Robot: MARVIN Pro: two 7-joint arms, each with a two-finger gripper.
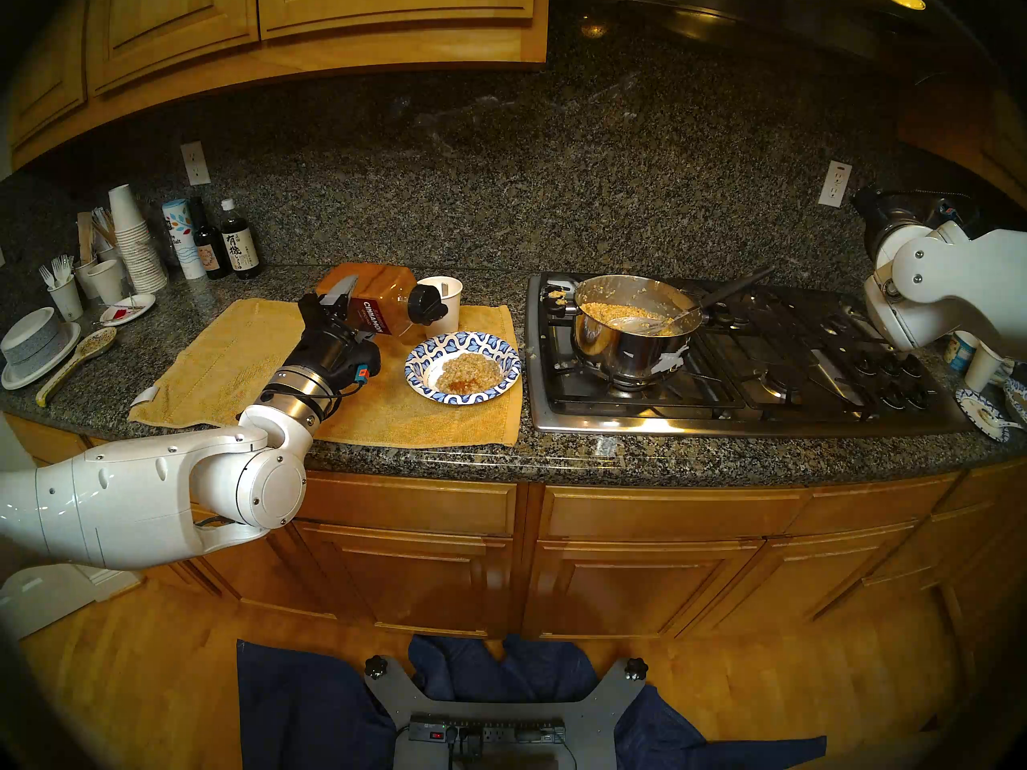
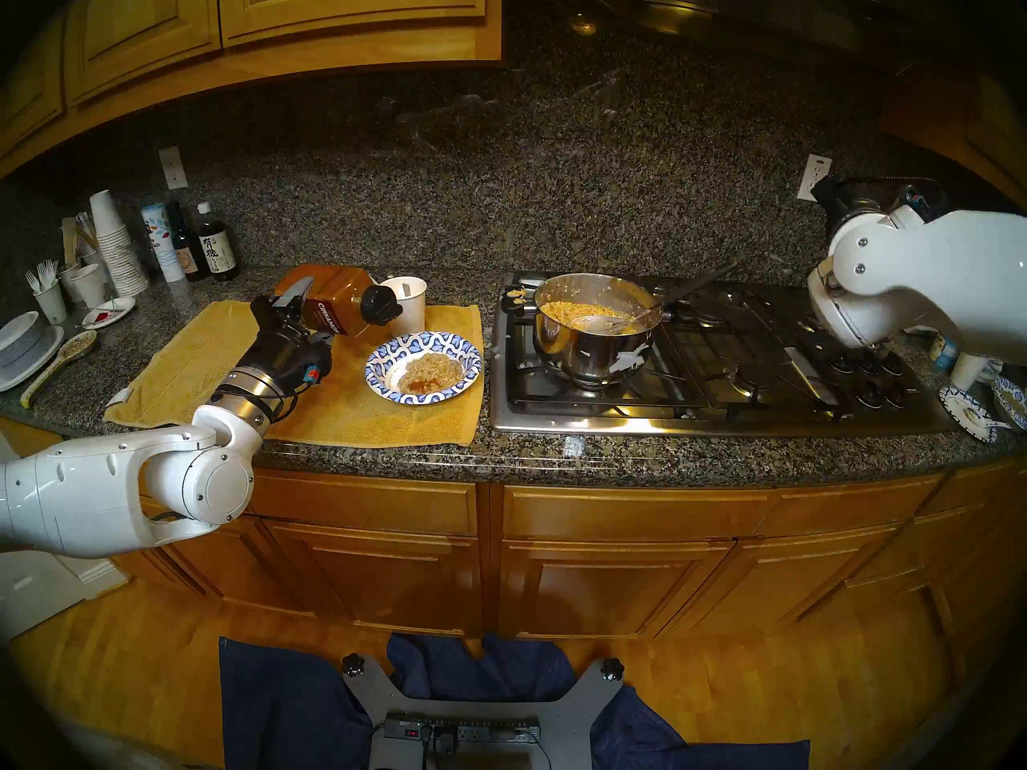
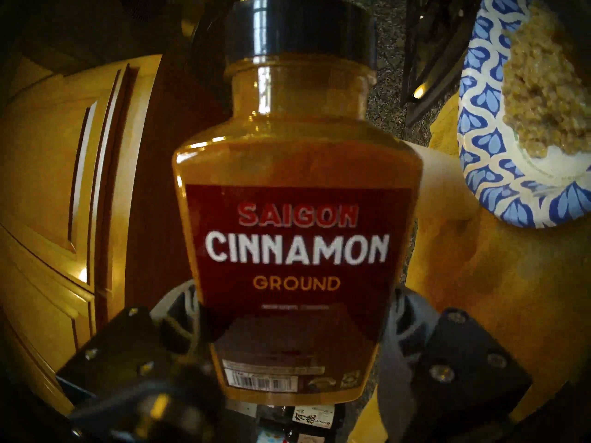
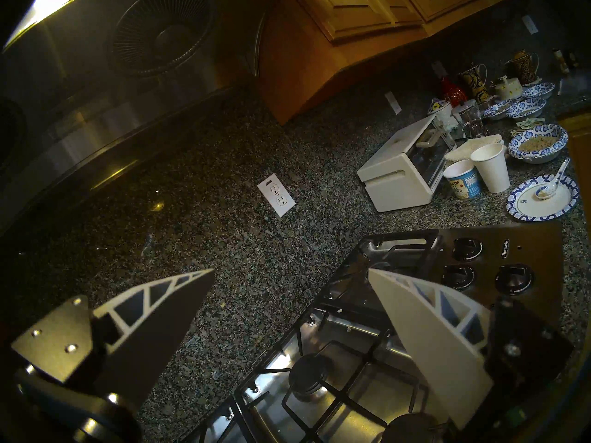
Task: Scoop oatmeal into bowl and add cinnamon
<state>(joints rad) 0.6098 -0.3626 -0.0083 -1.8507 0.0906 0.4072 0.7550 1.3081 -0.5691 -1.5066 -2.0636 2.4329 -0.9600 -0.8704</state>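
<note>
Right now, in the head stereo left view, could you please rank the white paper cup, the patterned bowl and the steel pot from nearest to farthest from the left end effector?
1. White paper cup, just past the cinnamon jar that the left end effector holds.
2. Patterned bowl, on the yellow towel; close to the cup's distance, so not a firm call.
3. Steel pot, on the stove, clearly farthest.

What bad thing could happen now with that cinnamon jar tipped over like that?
1. The left gripper holds the cinnamon jar tipped on its side, cap off to the bowl's side, so powder might land on the yellow towel.
2. The black cap sits close to the white paper cup and might bump it.
</note>
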